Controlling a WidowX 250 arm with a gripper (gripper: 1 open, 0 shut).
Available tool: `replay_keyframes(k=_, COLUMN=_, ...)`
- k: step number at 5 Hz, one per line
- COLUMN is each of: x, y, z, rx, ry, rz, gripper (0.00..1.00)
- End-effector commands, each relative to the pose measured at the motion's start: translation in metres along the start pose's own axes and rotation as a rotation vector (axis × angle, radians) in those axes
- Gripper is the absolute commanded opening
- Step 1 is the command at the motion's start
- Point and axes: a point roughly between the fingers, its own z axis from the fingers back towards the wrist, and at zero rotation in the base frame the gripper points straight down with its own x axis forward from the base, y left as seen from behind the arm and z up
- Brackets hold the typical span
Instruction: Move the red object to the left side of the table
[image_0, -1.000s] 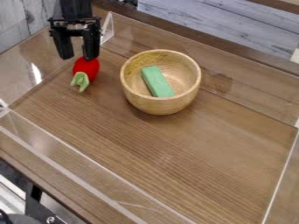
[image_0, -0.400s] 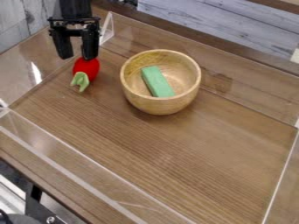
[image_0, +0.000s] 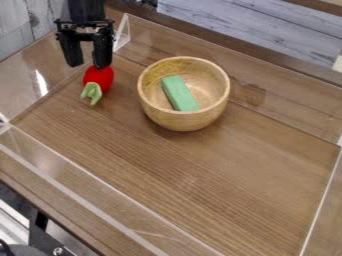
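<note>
The red object (image_0: 96, 80), a small strawberry-like toy with a green leafy end pointing toward the front, lies on the brown wood-grain table (image_0: 187, 180) at its far left. My black gripper (image_0: 86, 58) hangs just above and behind it, pointing steeply down. Its two fingers are spread open; nothing is between them and the toy lies just below the fingertips, apart from them as far as I can see.
A wooden bowl (image_0: 186, 93) holding a flat green block (image_0: 179, 93) stands right of the toy. Low clear acrylic walls (image_0: 34, 75) edge the tabletop.
</note>
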Motion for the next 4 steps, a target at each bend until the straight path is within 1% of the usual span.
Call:
replay_keyframes(k=1, x=-0.006, y=-0.009, z=0.041, rx=0.033, ry=-0.105, rz=-0.022, gripper=1.0)
replay_keyframes(k=2, x=-0.011, y=-0.014, z=0.051, rx=0.023, ry=-0.123, rz=-0.029, gripper=1.0)
replay_keyframes(k=3, x=-0.018, y=-0.024, z=0.066, rx=0.008, ry=-0.154, rz=-0.043, gripper=1.0)
replay_keyframes(k=4, x=-0.021, y=-0.032, z=0.073, rx=-0.002, ry=-0.162, rz=-0.055, gripper=1.0)
